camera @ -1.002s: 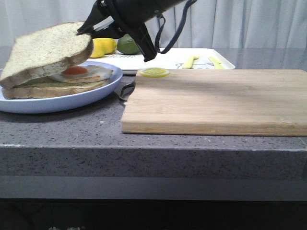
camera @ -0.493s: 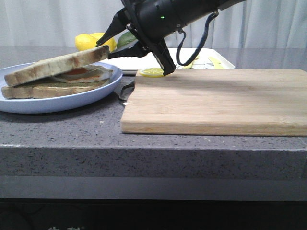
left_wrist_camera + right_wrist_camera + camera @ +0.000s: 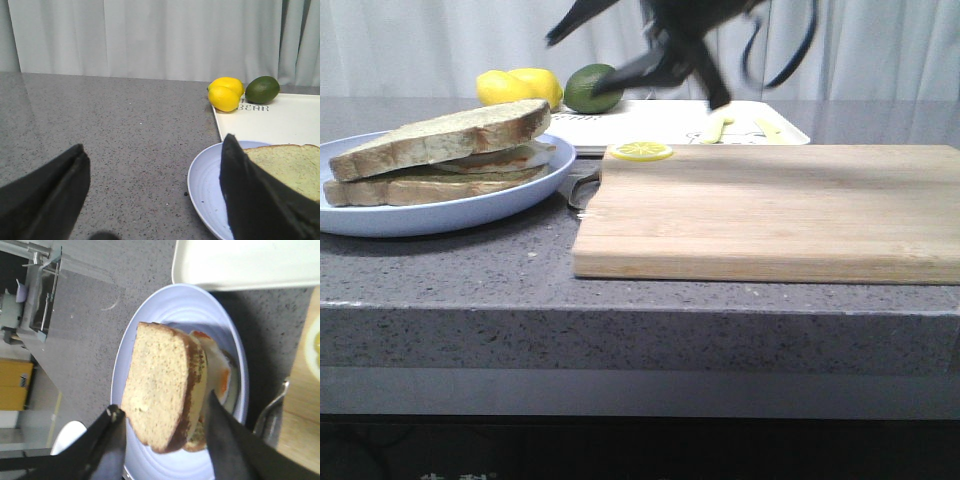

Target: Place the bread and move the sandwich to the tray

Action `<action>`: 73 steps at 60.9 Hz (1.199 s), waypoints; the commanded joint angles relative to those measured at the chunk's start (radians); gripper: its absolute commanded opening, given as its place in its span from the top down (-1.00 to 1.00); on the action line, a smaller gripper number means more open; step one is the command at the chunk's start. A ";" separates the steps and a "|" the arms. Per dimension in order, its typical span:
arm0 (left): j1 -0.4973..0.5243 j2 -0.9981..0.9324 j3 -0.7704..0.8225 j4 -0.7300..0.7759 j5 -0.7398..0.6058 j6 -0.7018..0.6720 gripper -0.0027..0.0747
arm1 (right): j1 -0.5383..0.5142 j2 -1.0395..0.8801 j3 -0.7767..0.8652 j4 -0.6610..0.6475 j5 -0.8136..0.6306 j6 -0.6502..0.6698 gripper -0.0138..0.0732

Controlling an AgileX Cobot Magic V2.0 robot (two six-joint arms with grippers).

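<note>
The bread (image 3: 450, 135) lies tilted on top of the fried egg and the lower slice, so the sandwich (image 3: 440, 170) sits stacked on its round pale blue plate (image 3: 450, 215) at the left. In the right wrist view the bread (image 3: 160, 390) covers most of the egg (image 3: 223, 376). My right gripper (image 3: 575, 65) is open and empty, up above and right of the plate, blurred; its jaws stand apart on either side of the bread below them (image 3: 164, 405). My left gripper (image 3: 154, 145) is open and empty, low beside the plate's rim (image 3: 205, 185). The white tray (image 3: 650, 120) lies behind.
A wooden cutting board (image 3: 770, 210) fills the right, with a lemon slice (image 3: 641, 151) on its far left corner. A metal utensil (image 3: 582, 188) lies between board and plate. Two lemons (image 3: 520, 87) and an avocado (image 3: 592, 88) sit by the tray's far edge.
My right gripper set the bread down onto the egg, let go of it, and rose up and to the right with its jaws apart. The bread now rests on the sandwich.
</note>
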 commanded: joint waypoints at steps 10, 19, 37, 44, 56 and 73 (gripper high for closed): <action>-0.007 0.012 -0.034 -0.007 -0.086 -0.008 -0.45 | -0.049 -0.210 -0.024 -0.374 0.210 -0.013 0.48; -0.007 0.012 -0.034 -0.007 -0.086 -0.008 -0.45 | -0.080 -0.260 -0.024 -0.565 0.313 -0.011 0.75; -0.007 0.012 -0.034 -0.007 -0.086 -0.008 -0.45 | -0.168 -0.388 0.016 -1.085 0.343 0.318 0.82; -0.007 0.012 -0.034 -0.007 -0.086 -0.008 -0.45 | -0.209 -0.459 0.095 -1.183 0.309 0.406 0.82; -0.007 0.012 -0.034 -0.007 -0.086 -0.008 -0.45 | -0.256 -0.627 0.338 -1.159 0.128 0.417 0.82; -0.007 0.012 -0.034 -0.007 -0.086 -0.008 -0.45 | -0.253 -1.018 0.720 -1.158 -0.229 0.417 0.82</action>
